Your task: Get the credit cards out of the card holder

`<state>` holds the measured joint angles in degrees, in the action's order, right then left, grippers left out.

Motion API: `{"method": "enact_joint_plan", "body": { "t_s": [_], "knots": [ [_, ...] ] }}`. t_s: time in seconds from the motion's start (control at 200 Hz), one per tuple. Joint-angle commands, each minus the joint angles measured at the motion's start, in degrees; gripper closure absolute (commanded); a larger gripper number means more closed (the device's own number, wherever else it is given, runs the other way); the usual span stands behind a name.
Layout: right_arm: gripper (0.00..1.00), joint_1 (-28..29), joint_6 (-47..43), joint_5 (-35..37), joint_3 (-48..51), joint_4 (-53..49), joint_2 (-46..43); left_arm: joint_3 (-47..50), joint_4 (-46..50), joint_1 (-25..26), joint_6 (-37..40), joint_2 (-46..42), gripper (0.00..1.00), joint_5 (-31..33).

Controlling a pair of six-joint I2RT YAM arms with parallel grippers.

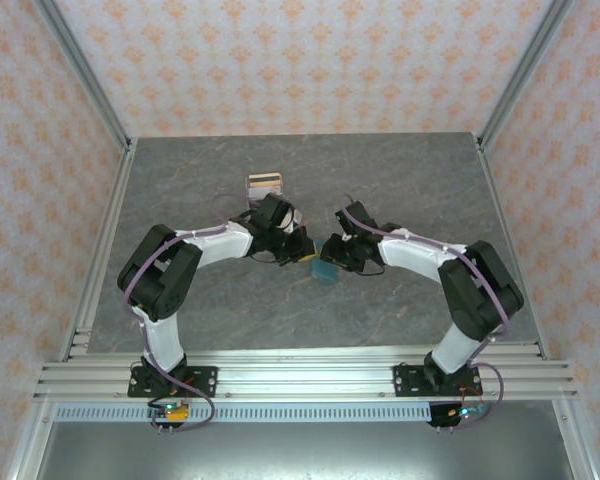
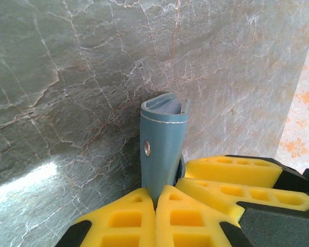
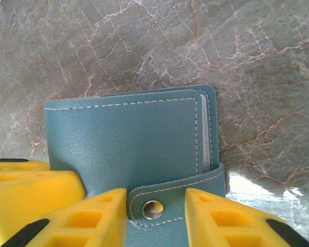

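**Closed card holder (image 3: 129, 139) caught between both claws above the marbled table (image 3: 257, 62)**

The left gripper (image 2: 155, 206) has its yellow pads clamped on the holder's near edge, just below a metal stud (image 2: 147, 148). The holder is seen nearly end-on there, with its studded face at a slant. The right gripper (image 3: 154, 198) has its fingers apart on either side of the holder's snap tab (image 3: 153, 208). The frame edge cuts off the finger bases, and I cannot tell whether they press the tab. Thin white card edges (image 3: 202, 134) peep from the holder's open side, with their faces under the cover. From above, both wrists cover much of the holder. Beyond it, away from the arm bases, lies a small stack of credit cards (image 1: 265, 183), its stripes too small to read.
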<state>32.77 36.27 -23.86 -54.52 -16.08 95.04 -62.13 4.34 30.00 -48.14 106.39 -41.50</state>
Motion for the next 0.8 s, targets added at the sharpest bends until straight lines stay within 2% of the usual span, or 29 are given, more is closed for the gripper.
{"method": "enact_joint_plan", "body": {
  "t_s": [0.0, 0.27, 0.355, 0.626, 0.691, 0.796],
  "knots": [
    [0.70, 0.5, -1.7, 3.8, -1.1, -5.0, 1.1, 0.0, 0.5, 0.2, -0.7, -2.3, 0.96, 1.7],
    [0.85, 0.7, -2.0, 12.2, -2.2, -9.8, 1.0, 0.2, 3.4, 0.2, -1.0, -1.6, 0.98, 5.1],
    [0.94, 0.6, -1.6, 13.3, -1.9, -10.2, 0.7, 0.2, 4.3, 0.3, -1.0, -1.4, 0.98, 5.9],
    [0.99, 0.7, -0.3, 16.0, -1.5, -10.4, -0.2, -0.1, 5.8, 0.2, -0.8, -1.0, 0.97, 6.7],
    [0.96, 0.7, -0.3, 16.0, -1.5, -10.5, -0.1, -0.6, 7.4, 0.2, -0.5, -1.2, 0.91, 7.3],
    [0.86, 0.6, -0.3, 16.2, -1.8, -10.5, 0.1, -2.4, 11.4, 0.2, 1.4, -2.0, 0.69, 9.6]
  ]
}}
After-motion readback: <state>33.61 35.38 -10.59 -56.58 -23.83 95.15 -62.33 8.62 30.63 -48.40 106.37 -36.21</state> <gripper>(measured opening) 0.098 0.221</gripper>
